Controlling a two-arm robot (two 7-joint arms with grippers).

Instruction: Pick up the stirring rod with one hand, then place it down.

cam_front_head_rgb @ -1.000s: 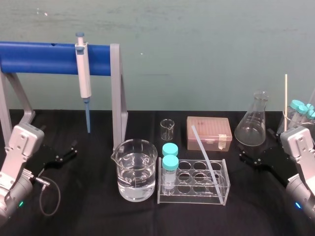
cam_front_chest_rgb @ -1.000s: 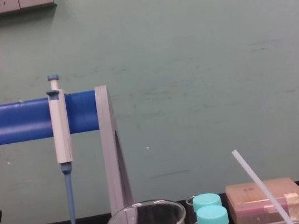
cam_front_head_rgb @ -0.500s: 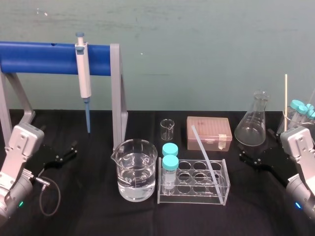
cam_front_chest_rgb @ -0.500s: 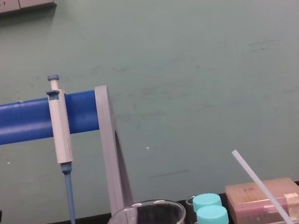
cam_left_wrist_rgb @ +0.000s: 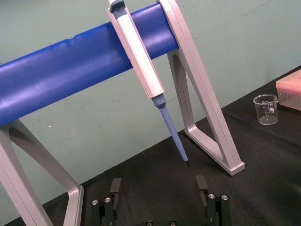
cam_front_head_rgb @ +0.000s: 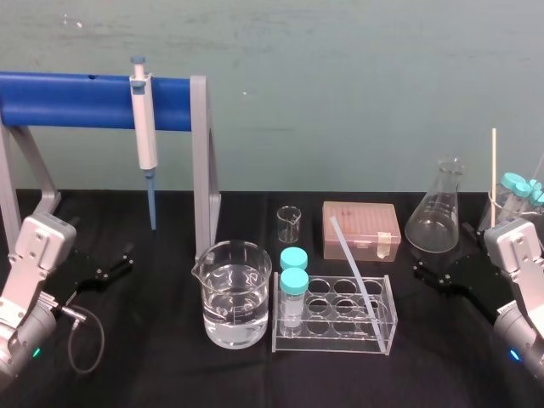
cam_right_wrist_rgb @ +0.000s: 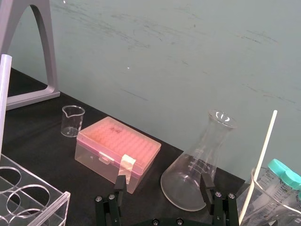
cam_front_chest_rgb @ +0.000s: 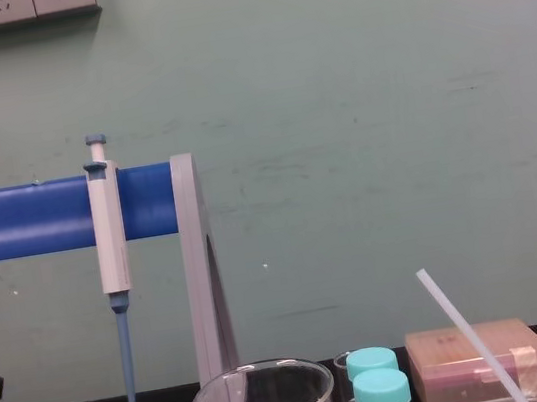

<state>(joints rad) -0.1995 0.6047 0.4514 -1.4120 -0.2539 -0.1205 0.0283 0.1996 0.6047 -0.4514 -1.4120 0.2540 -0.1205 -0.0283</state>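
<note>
In the rack (cam_front_head_rgb: 333, 338), the rod (cam_front_head_rgb: 353, 263) is leaned; left tool (cam_left_wrist_rgb: 158, 183) and right tool (cam_right_wrist_rgb: 163, 181) are held open, empty.

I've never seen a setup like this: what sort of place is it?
Most likely a laboratory bench: a blue-tipped white pipette hangs on a blue-barred stand, a clear glass beaker holds water, and a clear glass conical flask stands nearby. The left gripper and right gripper sit parked, idle.
</note>
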